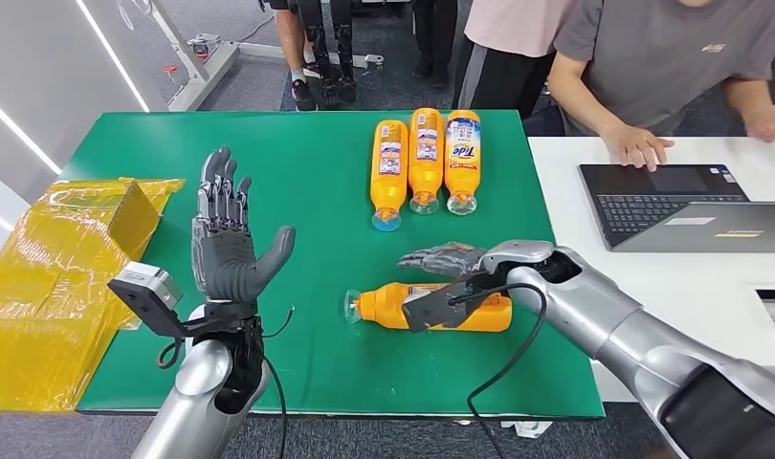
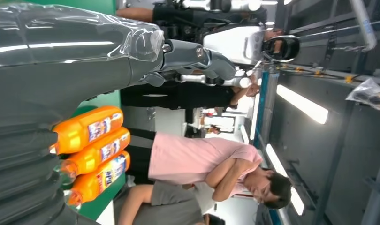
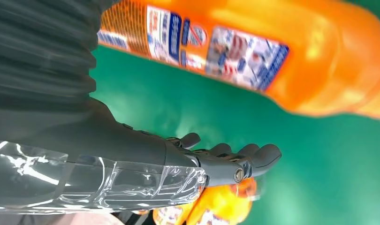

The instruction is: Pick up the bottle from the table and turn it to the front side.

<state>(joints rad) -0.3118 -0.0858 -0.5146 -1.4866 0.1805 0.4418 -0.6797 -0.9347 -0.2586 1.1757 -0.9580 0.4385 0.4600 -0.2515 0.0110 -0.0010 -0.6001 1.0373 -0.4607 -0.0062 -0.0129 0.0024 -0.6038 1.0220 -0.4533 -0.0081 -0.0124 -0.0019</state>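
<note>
An orange bottle lies on its side on the green table, near the front edge and right of centre, its long axis running left to right with the clear cap pointing left and the base to the right. The robot's right hand rests over the bottle's middle from the far side, thumb and fingers apart and stretched out beyond the body, not wrapped around it; the right wrist view shows the label side of the bottle close by with the fingers held straight and apart from it. The left hand stands upright over the left half of the table, palm open, fingers spread wide, holding nothing. At the far edge three more orange bottles lie side by side, touching, caps pointing toward the robot. A yellow wrapped box sits on the table's left end. To the right, a white desk carries an open laptop, and a person in a grey shirt leans over it with one hand on the desk.
</note>
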